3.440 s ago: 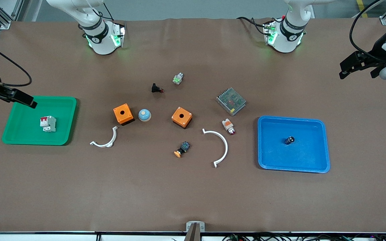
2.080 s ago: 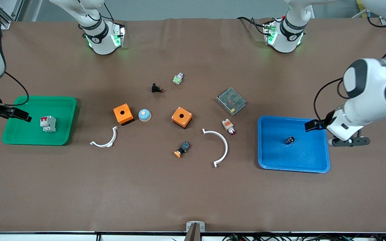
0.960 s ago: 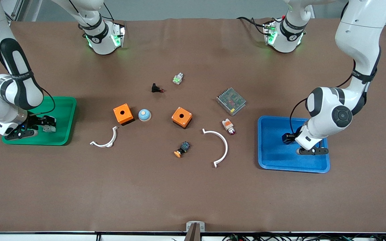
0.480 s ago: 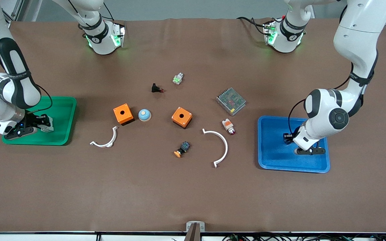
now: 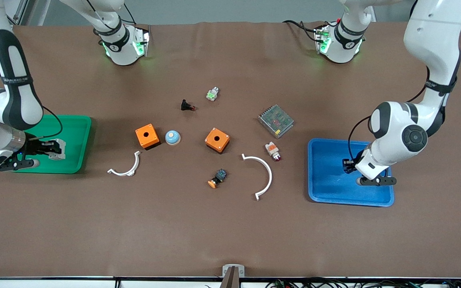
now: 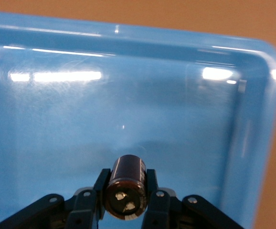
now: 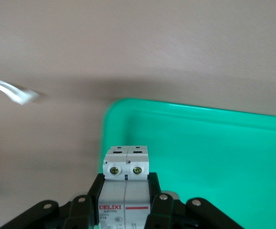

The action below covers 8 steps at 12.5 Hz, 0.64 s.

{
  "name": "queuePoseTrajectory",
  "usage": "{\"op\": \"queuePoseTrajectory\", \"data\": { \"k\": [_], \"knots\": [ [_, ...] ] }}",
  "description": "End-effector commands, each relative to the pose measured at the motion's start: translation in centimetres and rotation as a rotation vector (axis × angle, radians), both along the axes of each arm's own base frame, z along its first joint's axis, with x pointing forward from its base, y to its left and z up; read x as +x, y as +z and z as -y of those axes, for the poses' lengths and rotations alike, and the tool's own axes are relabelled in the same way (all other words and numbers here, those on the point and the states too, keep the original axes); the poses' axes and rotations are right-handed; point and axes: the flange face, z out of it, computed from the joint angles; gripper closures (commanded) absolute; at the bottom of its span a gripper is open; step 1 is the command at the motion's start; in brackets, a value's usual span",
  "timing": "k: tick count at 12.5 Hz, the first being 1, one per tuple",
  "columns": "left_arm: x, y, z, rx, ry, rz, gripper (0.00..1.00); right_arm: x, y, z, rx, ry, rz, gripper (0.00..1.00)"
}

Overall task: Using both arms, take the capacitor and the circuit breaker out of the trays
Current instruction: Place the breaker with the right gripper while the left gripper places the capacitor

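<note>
**Trays give up their parts as both arms take hold**

Trays first: the blue tray (image 5: 326,192), the larger, lies toward the left arm's end of the table, the green tray (image 5: 74,132) toward the right arm's end. Over the green one, the right gripper (image 7: 126,202) has its fingers clamped on the flanks of the breaker (image 7: 126,179), its screw terminals pointing away from the wrist. In the front view the breaker (image 5: 56,149) is already well clear of the tray floor. Over the blue one, the left gripper (image 6: 127,198) pinches the capacitor (image 6: 127,183) across its round body.

Both parts are already lifted above the trays, so any sideways travel looks best done unhurried. Of the two, the capacitor probably needs more care: a smooth cylinder between flat pads can roll or slip if jerked.
</note>
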Motion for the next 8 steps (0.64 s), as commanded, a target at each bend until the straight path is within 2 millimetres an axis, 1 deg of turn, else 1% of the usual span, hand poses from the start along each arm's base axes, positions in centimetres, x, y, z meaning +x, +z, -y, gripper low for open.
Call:
{"op": "queuePoseTrajectory", "data": {
  "k": [1, 2, 3, 4, 5, 6, 7, 8],
  "knots": [
    [-2.1, 4.1, 5.0, -0.001, 0.004, -0.029, 0.98, 1.6, 2.4, -7.7, -0.023, -0.186, 0.004, 0.98],
    [-3.1, 5.0, 8.1, -0.001, 0.040, -0.039, 0.98, 2.4, 3.0, -11.6, -0.037, -0.261, 0.016, 0.98],
    [-4.1, 5.3, 10.7, -0.006, 0.075, -0.052, 0.98, 3.1, 3.6, -14.4, -0.044, -0.325, 0.032, 0.99],
    [-5.1, 5.6, 13.5, -0.016, 0.105, -0.061, 0.98, 3.7, 4.2, -17.8, -0.045, -0.381, 0.050, 0.99],
    [-6.1, 5.5, 16.0, -0.022, 0.124, -0.074, 0.99, 4.2, 3.1, -20.4, -0.039, -0.433, 0.042, 0.99],
    [-7.2, 5.4, 18.8, -0.023, 0.137, -0.082, 0.99, 5.0, 2.6, -23.0, -0.019, -0.472, 0.038, 0.99],
    [-8.7, 5.2, 21.5, -0.018, 0.143, -0.087, 0.99, 5.5, 1.9, -24.9, -0.007, -0.496, 0.035, 0.99],
    [-10.0, 4.9, 24.1, -0.003, 0.150, -0.088, 0.99, 6.0, 0.6, -26.0, -0.008, -0.517, 0.046, 0.99]
  ]
}}
